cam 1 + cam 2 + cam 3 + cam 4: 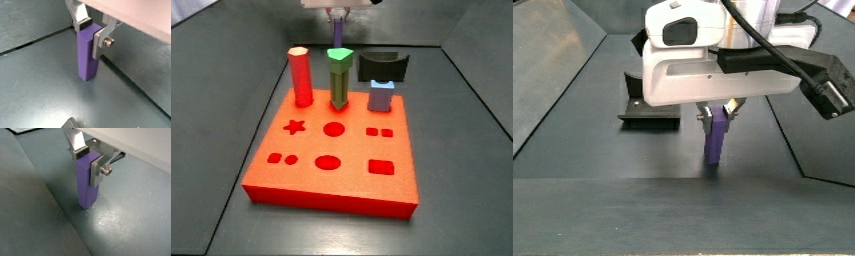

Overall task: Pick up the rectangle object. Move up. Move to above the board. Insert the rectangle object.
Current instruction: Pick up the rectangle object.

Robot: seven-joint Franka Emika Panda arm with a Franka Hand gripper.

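- Two silver fingers of the gripper [92, 31] sit on either side of the top of the bar [87, 56], pads against its faces in both wrist views; the jaws are closed on it.
- The bar stands upright, its lower end on the grey floor [40, 85] in a wrist view [87, 180], or so close to it that I cannot tell any gap.
- In a side view the gripper [720, 110] hangs under the white wrist housing [714, 60], with the bar [715, 138] reaching down from it to the floor.
- Behind and to one side of the bar in that view stands the dark fixture [648, 110], apart from it.
- In a side view the board [338, 155] lies flat in the foreground, well apart from the gripper [337, 14] at the far end of the floor.
- Only a short stretch of the bar [337, 22] shows there, behind the pieces.
- Along the board's far edge stand a red cylinder [302, 77], a green-topped prism [339, 78] and a short pale blue block [381, 97].
- The fixture [384, 68] stands just behind the blue block.
- The board's top carries darker cut-outs: a star, circles and squares.
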